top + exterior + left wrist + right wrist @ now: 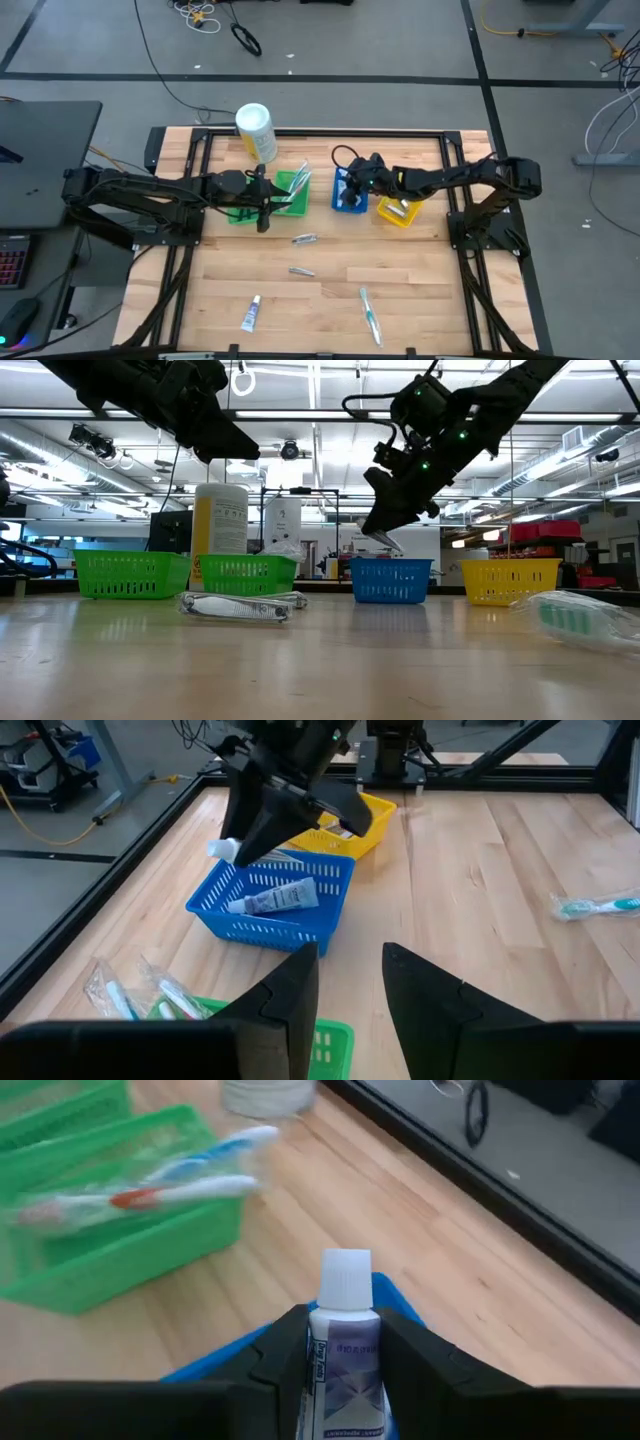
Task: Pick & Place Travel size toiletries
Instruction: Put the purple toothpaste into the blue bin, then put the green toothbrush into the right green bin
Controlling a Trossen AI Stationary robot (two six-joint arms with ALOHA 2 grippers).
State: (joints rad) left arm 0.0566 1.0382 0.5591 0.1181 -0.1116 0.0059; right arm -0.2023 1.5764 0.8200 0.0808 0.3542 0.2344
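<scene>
A small white tube (343, 1342) with a white cap is clamped between the fingers of the right gripper (350, 189), which hangs over the blue bin (349, 193) near the table's 12 o'clock, where another tube (283, 898) already lies. At the bin's 3 o'clock sits a yellow bin (398, 211), and at its 9 o'clock a green bin (292, 190) holds toothbrushes (150, 1180). The left gripper (264, 224) hovers beside that green bin, fingers apart and empty, while a wrapped toothbrush (370, 314) and a tube (251, 314) lie toward the table's 6 o'clock.
</scene>
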